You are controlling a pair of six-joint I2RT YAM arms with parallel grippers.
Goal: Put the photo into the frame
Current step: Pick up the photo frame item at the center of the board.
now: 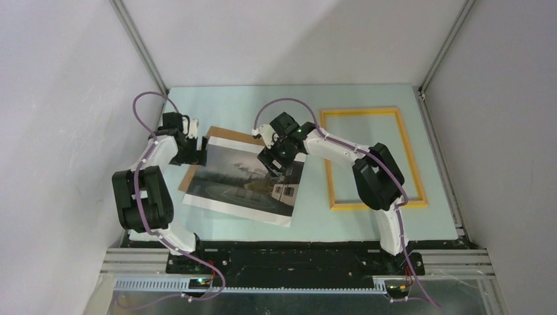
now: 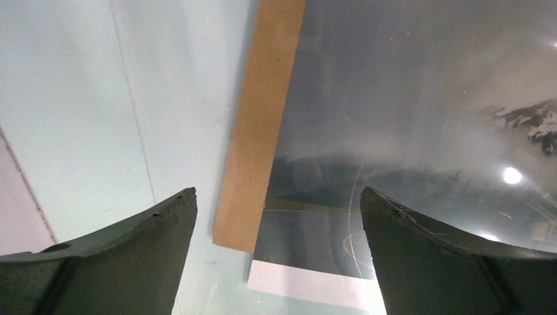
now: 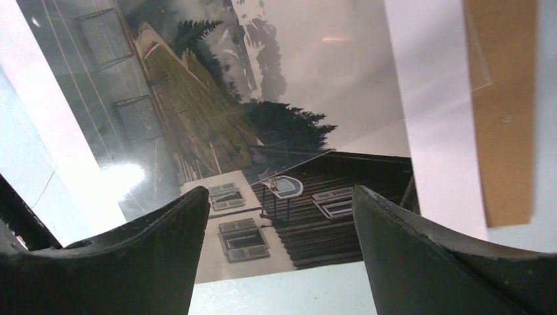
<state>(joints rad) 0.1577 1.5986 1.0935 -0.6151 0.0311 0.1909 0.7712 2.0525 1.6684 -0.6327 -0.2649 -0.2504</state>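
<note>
With nothing placed yet, the photo (image 1: 243, 187) lies partly over the brown backing board (image 1: 226, 136) left of centre, well apart from the yellow frame (image 1: 371, 111) on the right, while the left gripper (image 1: 196, 153) and right gripper (image 1: 275, 172) hover over it, jaws spread, grasping nothing.

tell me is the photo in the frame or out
Out. The photo lies flat on the brown board, and the frame sits apart from it with only table showing inside.
</note>
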